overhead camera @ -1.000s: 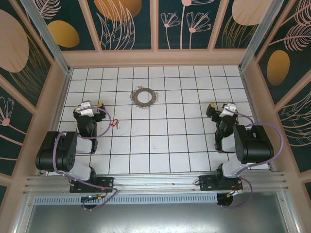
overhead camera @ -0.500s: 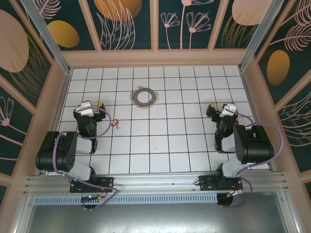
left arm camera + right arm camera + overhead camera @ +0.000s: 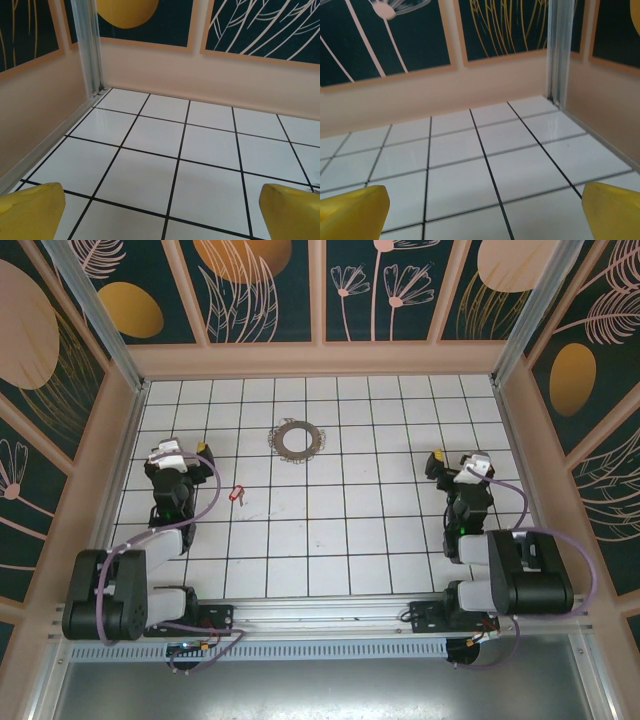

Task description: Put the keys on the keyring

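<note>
The keyring (image 3: 296, 439), a flat grey ring with a jagged rim, lies on the white tiled floor toward the back, left of centre. The keys (image 3: 237, 493), a tiny red piece with a pale metal bit, lie about two tiles nearer and to the left of it. My left gripper (image 3: 178, 453) hovers at the left side, roughly two tiles left of the keys, and is open. Its yellow fingertips (image 3: 31, 212) stand wide apart over bare tiles in the left wrist view. My right gripper (image 3: 458, 460) is at the right side, open, its fingertips (image 3: 612, 209) also wide apart with nothing between them.
Peach walls with dark patterned panels enclose the floor (image 3: 350, 540) on three sides. A metal post (image 3: 90, 45) marks the back left corner, another post (image 3: 562, 47) the back right. A metal rail (image 3: 320, 625) runs along the near edge by the arm bases.
Both arms have folded, their elbows swinging down toward the near rail. Both grippers rose slightly. Keys and keyring have not moved.
</note>
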